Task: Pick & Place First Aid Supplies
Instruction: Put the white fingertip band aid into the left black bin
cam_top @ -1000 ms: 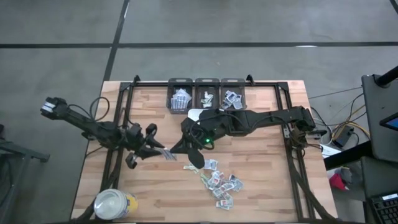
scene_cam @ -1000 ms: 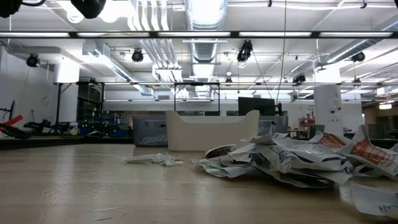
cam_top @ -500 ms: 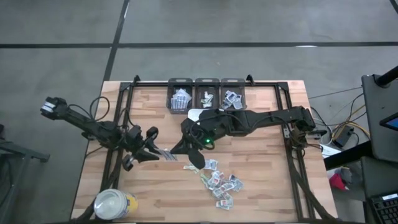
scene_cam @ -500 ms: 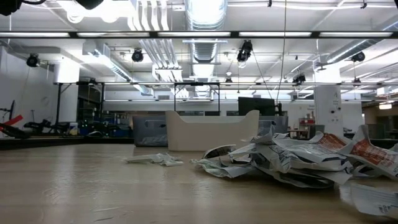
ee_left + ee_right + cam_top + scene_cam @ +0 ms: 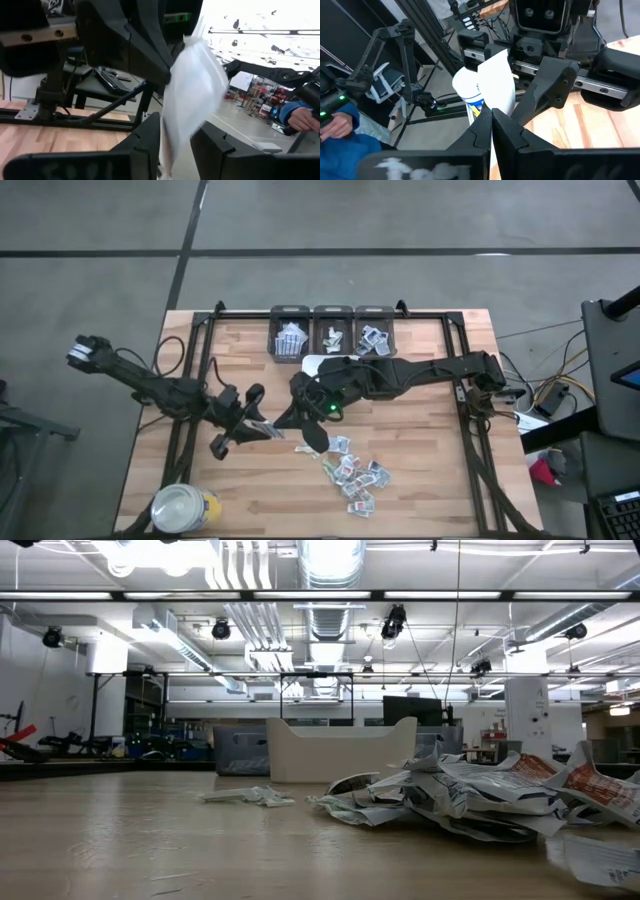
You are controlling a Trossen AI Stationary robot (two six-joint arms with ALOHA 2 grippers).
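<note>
A white packet [image 5: 266,429] hangs above the bench [image 5: 420,480], with the left pincer still closing around it from 9 o'clock, and pinched from 3 o'clock by the right pincer [image 5: 287,423], pressed together on its other end. More packets [image 5: 352,472] lie heaped nearby at 4 o'clock.

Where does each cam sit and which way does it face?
High: overhead, straight down on table; both arms.
Low: tabletop height, level across packet pile; no arm.
Left wrist: past left gripper still open around white packet.
Right wrist: past shut right gripper pinching the same packet, left gripper opposite.
Shared: both wrists show the packet; high and low the pile.
</note>
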